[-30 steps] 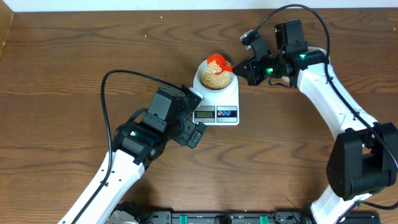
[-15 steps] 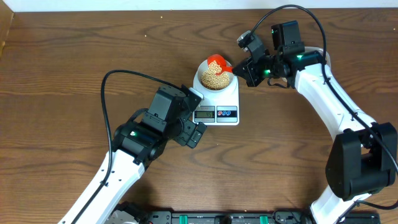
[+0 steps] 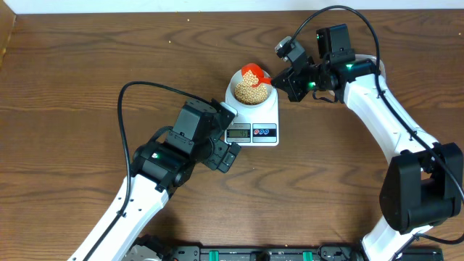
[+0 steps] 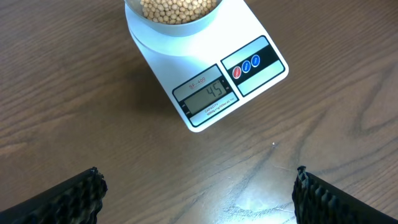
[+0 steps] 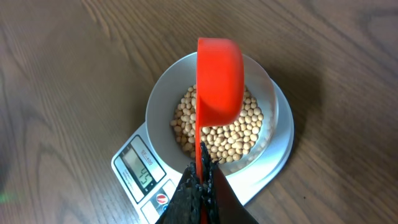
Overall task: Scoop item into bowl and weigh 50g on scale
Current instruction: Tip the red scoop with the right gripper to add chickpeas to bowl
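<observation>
Your soybeans (image 5: 227,134) lie heaped in the small pale bowl (image 5: 163,102), filling its floor, and the bowl sits on the round platform of the white kitchen scale (image 3: 267,114), just above the centre of the overhead frame. In the left wrist view the scale's grey display (image 4: 207,94) reads 45, with the red button (image 4: 237,71) and two blue buttons (image 4: 255,61) side by side to its right. Over the bowl hangs a red-orange scoop (image 5: 219,78), turned on its edge, its cup above the beans and the far rim and its thin handle running straight down the right wrist frame. The cup's hollow faces away from that camera, so you cannot tell whether anything is inside. Your right gripper (image 5: 200,186) is clenched on the end of that handle, at the bottom centre of the frame. Your left gripper (image 4: 199,196) is released, its dark fingers (image 4: 74,196) standing wide apart in the lower corners of its view, above bare wooden table (image 3: 87,65) just below the scale and touching nothing.
</observation>
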`<state>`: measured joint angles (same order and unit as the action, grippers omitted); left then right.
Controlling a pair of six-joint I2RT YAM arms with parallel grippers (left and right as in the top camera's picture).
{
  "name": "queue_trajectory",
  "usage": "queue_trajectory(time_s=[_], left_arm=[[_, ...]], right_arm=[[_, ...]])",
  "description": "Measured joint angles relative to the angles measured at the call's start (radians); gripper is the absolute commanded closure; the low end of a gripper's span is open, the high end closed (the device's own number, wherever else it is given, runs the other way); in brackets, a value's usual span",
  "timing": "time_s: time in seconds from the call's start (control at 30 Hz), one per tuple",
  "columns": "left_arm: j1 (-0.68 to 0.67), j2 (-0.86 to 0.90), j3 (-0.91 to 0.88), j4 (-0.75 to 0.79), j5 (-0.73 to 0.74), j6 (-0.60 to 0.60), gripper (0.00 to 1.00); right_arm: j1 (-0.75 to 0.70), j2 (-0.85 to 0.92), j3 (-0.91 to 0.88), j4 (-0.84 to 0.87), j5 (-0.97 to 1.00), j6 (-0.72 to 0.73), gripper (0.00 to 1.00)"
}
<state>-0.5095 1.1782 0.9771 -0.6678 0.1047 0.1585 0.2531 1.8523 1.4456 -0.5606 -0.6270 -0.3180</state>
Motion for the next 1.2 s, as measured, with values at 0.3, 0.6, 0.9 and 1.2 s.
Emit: queue_trajectory(time_s=[0.3, 0.6, 0.9, 1.2], left_arm=[[0.000, 0.000, 0.000, 0.000, 0.000, 0.000, 0.02], [0.000, 0.000, 0.000, 0.000, 0.000, 0.000, 0.02], [0.000, 0.000, 0.000, 0.000, 0.000, 0.000, 0.02], [0.000, 0.000, 0.000, 0.000, 0.000, 0.000, 0.02]], right_arm=[[0.000, 0.000, 0.000, 0.000, 0.011, -0.050, 0.99], [0.000, 0.000, 0.000, 0.000, 0.022, -0.108, 0.99], [0.002, 0.000, 0.000, 0.000, 0.022, -0.155, 0.99], [0.000, 0.000, 0.000, 0.000, 0.016, -0.114, 0.99]])
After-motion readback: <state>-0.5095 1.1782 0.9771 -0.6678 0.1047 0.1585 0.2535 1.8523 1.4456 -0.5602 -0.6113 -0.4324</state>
